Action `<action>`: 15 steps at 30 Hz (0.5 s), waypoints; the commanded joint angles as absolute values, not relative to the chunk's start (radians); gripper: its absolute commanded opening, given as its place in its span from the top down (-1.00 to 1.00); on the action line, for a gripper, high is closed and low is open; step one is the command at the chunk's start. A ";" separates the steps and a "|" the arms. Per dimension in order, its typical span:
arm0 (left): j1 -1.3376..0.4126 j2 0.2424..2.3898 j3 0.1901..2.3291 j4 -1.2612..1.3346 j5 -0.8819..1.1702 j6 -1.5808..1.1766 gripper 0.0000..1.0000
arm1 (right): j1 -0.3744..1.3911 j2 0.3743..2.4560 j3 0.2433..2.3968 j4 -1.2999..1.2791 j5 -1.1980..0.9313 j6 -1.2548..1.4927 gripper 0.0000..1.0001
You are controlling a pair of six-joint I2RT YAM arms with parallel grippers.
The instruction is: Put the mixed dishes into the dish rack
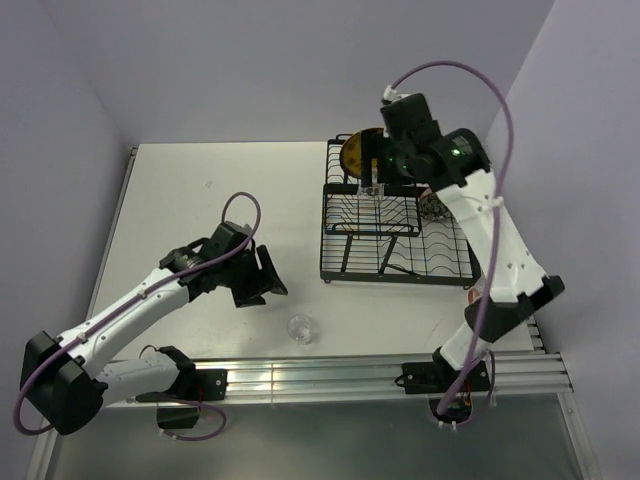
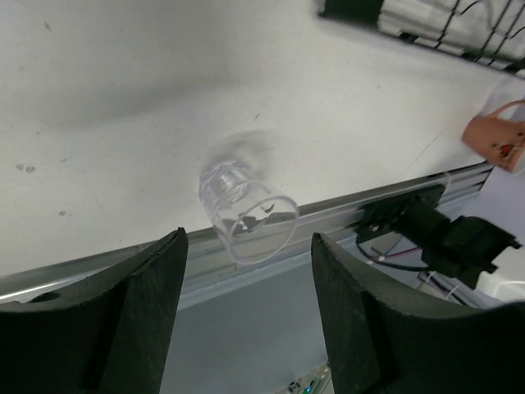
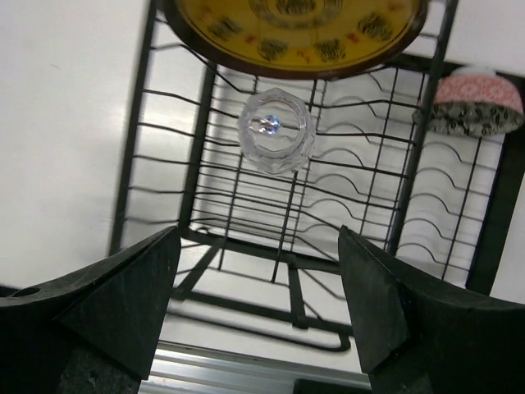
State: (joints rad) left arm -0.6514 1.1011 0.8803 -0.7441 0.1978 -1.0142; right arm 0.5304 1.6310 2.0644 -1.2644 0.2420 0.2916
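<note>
Left tool (image 1: pixel 262 284) – jaws spread, nothing between the pads. It hangs over the surface (image 1: pixel 200 200), apart from one clear tumbler (image 2: pixel 246 215), which stands near the near edge beside the metal rail (image 1: pixel 350 372).

Right tool (image 3: pixel 258 246) – also spread and empty, poised above the dish rack (image 1: pixel 400 280). Second tumbler (image 3: pixel 276 131) rests on the rack wires, free of both fingers, just in front of the yellow-orange plate (image 3: pixel 295 33). The plate stands upright at the rack's far end. Patterned bowl (image 3: pixel 478 103) sits on the rack's right side; I cannot tell which way up.
</note>
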 commanded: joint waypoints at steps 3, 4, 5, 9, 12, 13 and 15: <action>-0.713 1.120 0.833 -0.690 0.222 -1.026 -0.30 | 0.532 1.480 2.170 -1.287 0.184 0.318 -0.69; -0.736 1.126 0.827 -0.686 0.221 -1.031 -0.29 | 0.534 1.470 2.174 -1.290 0.169 0.322 -0.69; -0.744 1.129 0.815 -0.681 0.221 -1.040 -0.29 | 0.532 1.460 2.172 -1.293 0.160 0.327 -0.69; -0.768 1.146 0.789 -0.655 0.218 -1.052 -0.27 | 0.532 1.375 2.113 -1.302 0.141 0.341 -0.69; -0.785 1.167 0.766 -0.629 0.218 -1.061 -0.27 | 0.532 1.306 2.063 -1.301 0.124 0.359 -0.69; -0.799 1.173 0.758 -0.621 0.219 -1.063 -0.27 | 0.532 1.290 2.054 -1.301 0.118 0.368 -0.69; -0.813 1.202 0.736 -0.601 0.224 -1.071 -0.26 | 0.532 1.249 2.025 -1.295 0.081 0.379 -0.69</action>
